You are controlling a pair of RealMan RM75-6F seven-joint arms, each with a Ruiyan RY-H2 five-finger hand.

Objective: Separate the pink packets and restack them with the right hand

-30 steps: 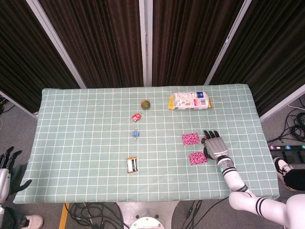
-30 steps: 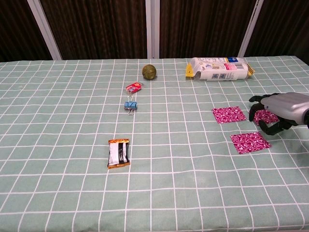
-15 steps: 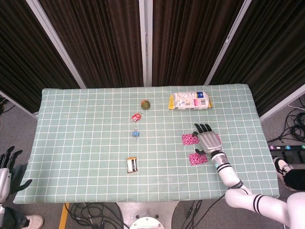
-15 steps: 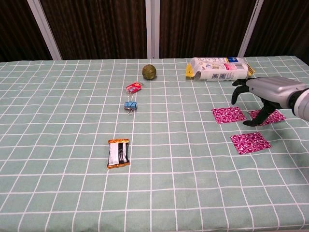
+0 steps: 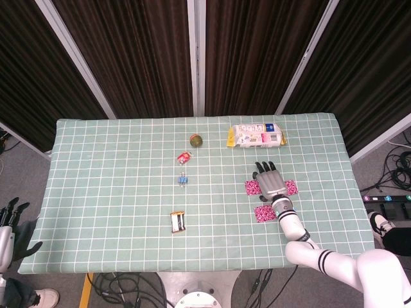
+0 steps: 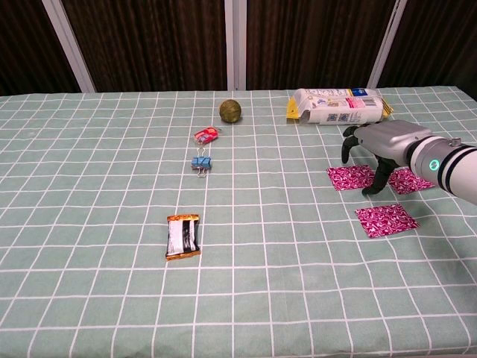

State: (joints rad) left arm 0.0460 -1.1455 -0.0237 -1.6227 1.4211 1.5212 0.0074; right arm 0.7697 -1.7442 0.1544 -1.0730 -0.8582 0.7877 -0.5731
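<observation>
Three pink packets lie flat and apart on the right half of the tabletop (image 6: 112,298): a left packet (image 6: 350,177), a right packet (image 6: 412,180) level with it, and a near packet (image 6: 385,219) closer to the robot, in front of the gap between the other two. None overlaps another, so the separating part of the task appears done and the restacking not yet begun.

Over the last second the right hand (image 6: 381,146) has travelled from the right packet's side toward the robot's left. It now hangs over the gap between the left and right packets, fingers (image 6: 348,144) spread and curved downward, holding nothing. This shift suggests the left packet is the next one to be picked up. In the head view the hand (image 5: 271,181) covers the inner edges of both upper packets; whether a fingertip touches the left packet cannot be settled from either view. The near packet lies just behind the wrist, uncovered.

The left hand (image 5: 9,215) rests off the tabletop's edge at lower left, fingers apart, empty.
</observation>
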